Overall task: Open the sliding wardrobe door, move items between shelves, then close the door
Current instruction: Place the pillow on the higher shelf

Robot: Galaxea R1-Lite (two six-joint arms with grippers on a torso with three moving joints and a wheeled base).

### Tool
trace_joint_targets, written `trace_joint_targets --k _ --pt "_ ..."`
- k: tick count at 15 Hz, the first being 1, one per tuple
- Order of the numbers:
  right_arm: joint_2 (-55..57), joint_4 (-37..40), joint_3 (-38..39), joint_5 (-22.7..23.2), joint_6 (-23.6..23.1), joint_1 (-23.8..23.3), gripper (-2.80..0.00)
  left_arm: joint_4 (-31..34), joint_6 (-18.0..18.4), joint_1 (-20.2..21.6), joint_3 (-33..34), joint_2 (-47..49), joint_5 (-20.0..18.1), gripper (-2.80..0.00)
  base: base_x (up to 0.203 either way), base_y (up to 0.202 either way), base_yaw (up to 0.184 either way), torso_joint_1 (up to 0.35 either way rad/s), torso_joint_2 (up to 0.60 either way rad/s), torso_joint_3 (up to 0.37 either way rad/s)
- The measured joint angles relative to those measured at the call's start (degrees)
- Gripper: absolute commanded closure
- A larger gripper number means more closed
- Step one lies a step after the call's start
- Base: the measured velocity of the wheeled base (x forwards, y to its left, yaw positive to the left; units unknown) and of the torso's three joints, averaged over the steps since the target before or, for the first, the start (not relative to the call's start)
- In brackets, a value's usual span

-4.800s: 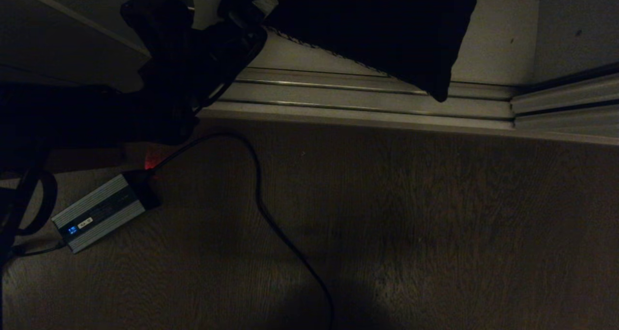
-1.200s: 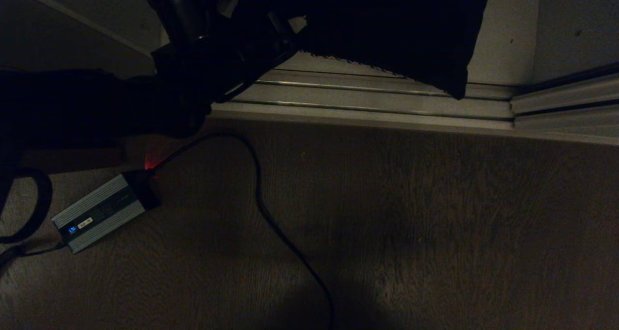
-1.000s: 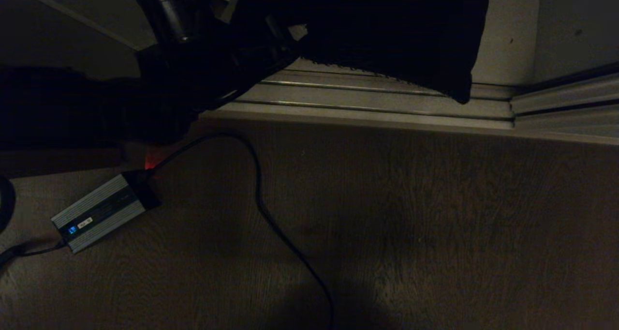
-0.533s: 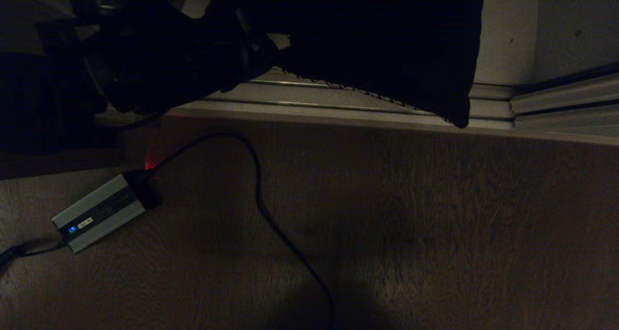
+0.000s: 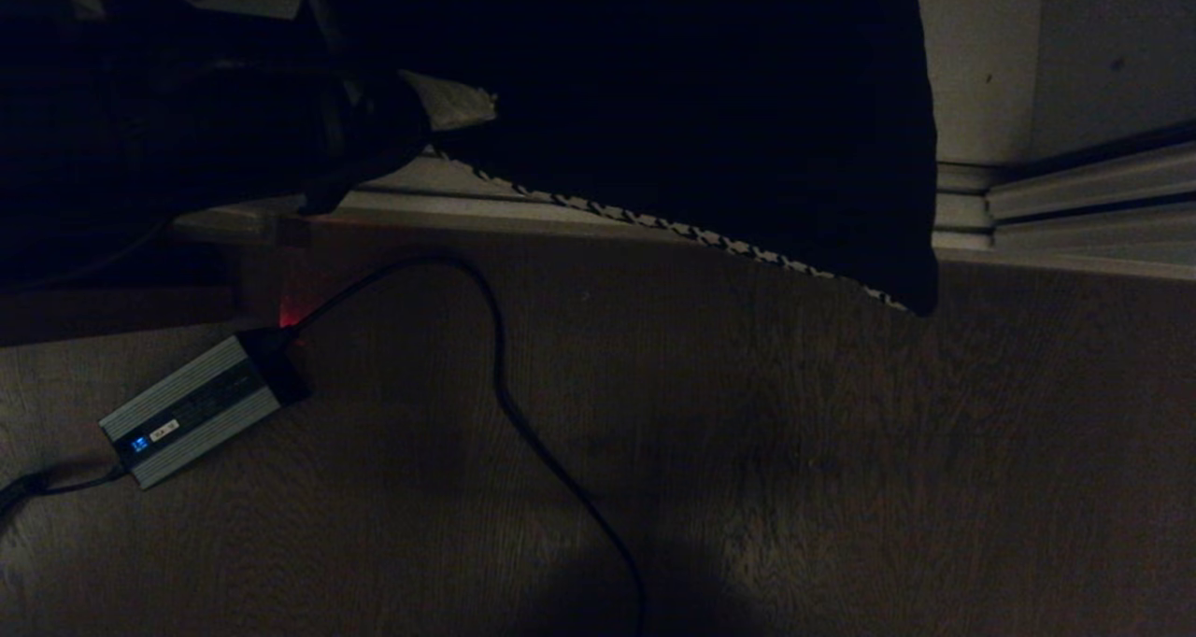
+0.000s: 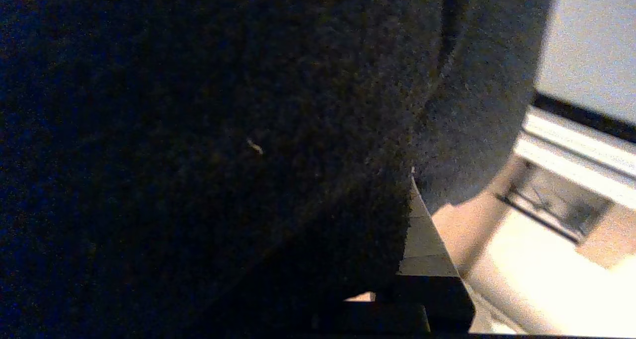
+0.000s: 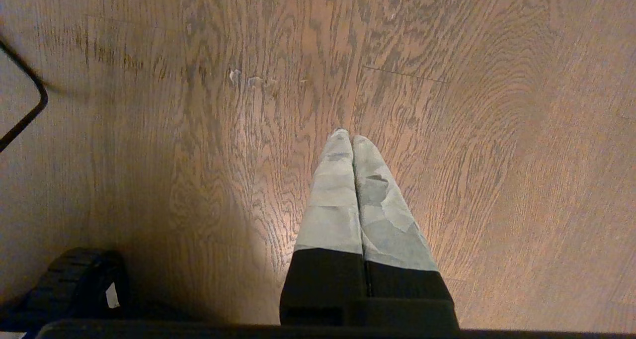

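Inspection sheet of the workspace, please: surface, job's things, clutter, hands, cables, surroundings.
Surface: wood-grain floor, dimly lit.
Job's things: cushion hangs off the floor, low corner over the floor edge; houndstooth trim shows along its lower edge. Door and shelves: cannot tell.
Clutter: silver box on the floor, small blue light lit.
Hands: left hand shut on the cushion's edge; right hand shut, empty, pointing at the floor.
Cables: black cable runs from the box across the floor.
Surroundings: ribbed metal floor track, pale wall behind.
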Motion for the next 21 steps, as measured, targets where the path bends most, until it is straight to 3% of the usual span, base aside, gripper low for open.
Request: trace_joint_targets --k 6,12,19,21 --pt "0.0 0.0 0.0 0.0 0.0 0.0 0.0 14.2 1.0 -3.6 2.4 -9.7 -0.4 0.0 0.0 0.0 0.0 0.0 0.0 0.0" --pt "0.0 0.0 0.0 0.0 0.0 0.0 0.0 20.5 11.0 -6.3 1.9 -14.8 -0.4 0.0 0.0 0.0 0.0 0.0 0.0 0.0" --pt "0.0 0.0 0.0 0.0 0.0 0.0 0.0 21.2 18.7 -6.3 1.8 -19.5 -0.5 0.0 0.0 0.0 0.0 0.0 0.0 0.0" --pt "0.0 0.0 0.0 0.0 0.0 0.0 0.0 21.1 19.1 -6.2 1.8 -20.2 -0.1 0.0 0.0 0.0 0.0 0.0 0.0 0.0"
